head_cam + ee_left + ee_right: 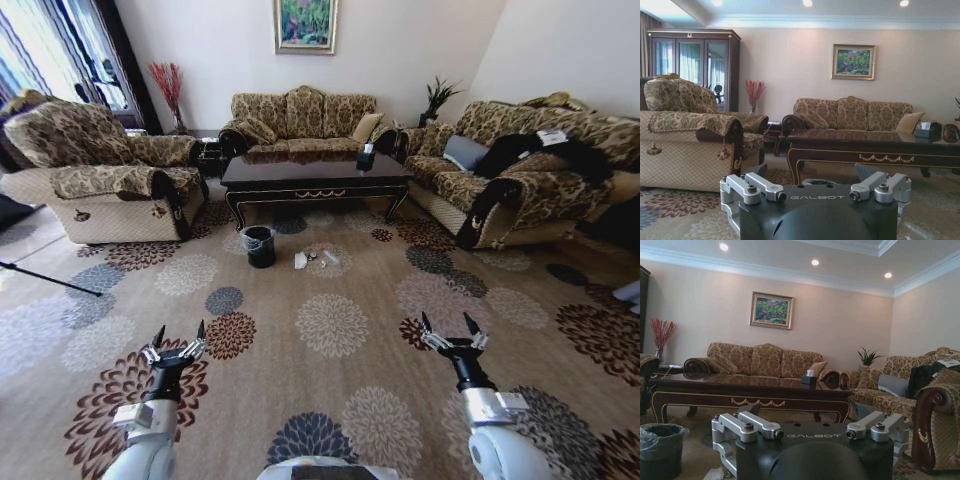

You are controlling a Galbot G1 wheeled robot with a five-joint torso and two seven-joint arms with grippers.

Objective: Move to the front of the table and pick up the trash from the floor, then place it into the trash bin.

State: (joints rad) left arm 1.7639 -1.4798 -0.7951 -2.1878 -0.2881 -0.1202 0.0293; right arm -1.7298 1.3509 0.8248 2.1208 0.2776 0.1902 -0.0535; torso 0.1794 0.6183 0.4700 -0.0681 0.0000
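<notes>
Robot stands back on the floor [330, 330], facing the coffee table — both arms low, fingers spread open.

The coffee table's long axis runs left to right across the head view. The bin [259, 246] stands upright before its left end; the trash [316, 258] lies on the carpet just right of the bin. Left gripper [179, 333] and right gripper [448, 323] hover well short of it, pointing forward, holding nothing.

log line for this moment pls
phase: approach | left gripper: open, empty | right gripper: open, empty | trash: on floor beside trash bin, before table
</notes>
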